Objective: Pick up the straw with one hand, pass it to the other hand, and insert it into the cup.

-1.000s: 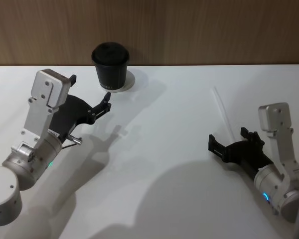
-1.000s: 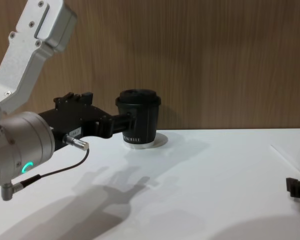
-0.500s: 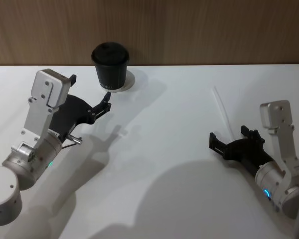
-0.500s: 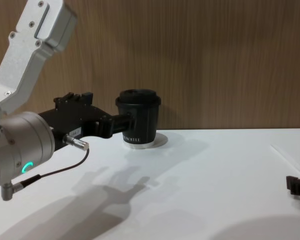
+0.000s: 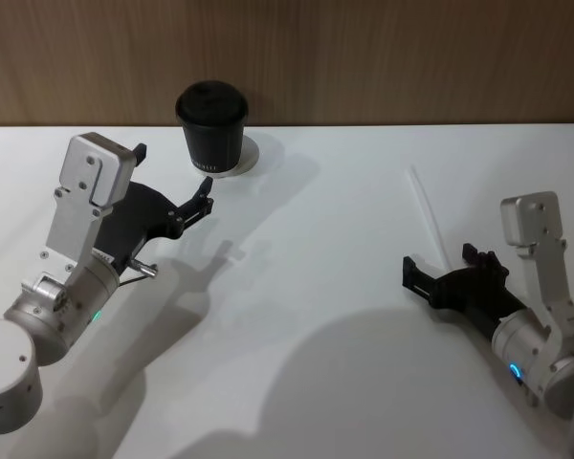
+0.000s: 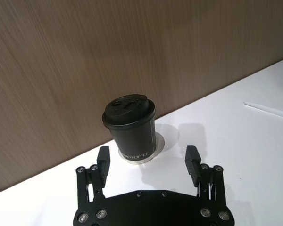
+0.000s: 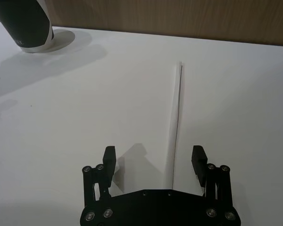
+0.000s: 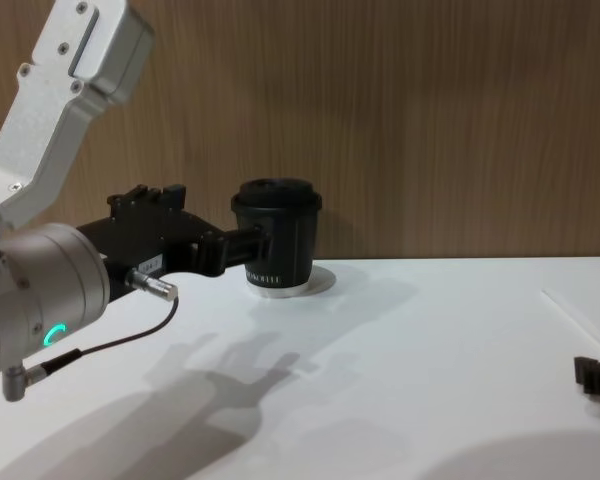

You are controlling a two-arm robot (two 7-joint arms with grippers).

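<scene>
On your left, the left claw [image 5: 174, 164] reaches forward over the white desk [image 5: 316, 287]. It is released, with its two short black fingers spread wide and nothing between them. A silver wrist with a green light sits behind it, and a thin black cable [image 8: 100, 345] hangs below.

Just beyond those fingertips, the black cup [image 5: 213, 129] stands upright with its domed lid on. It sits at the back of the desk, left of centre, close to the wooden wall [image 5: 411, 57]. In the left wrist view, the cup lines up with the gap between the fingers but stays clear of them.

Further right, the thin white straw [image 5: 429, 218] lies flat on the desk, well apart from the cup.

On your far right, the right claw [image 5: 438, 263] sits low over the desk at the straw's near end. It is also released. In the right wrist view, the straw runs between its spread fingers, closer to one than the other. Neither finger touches the straw.
</scene>
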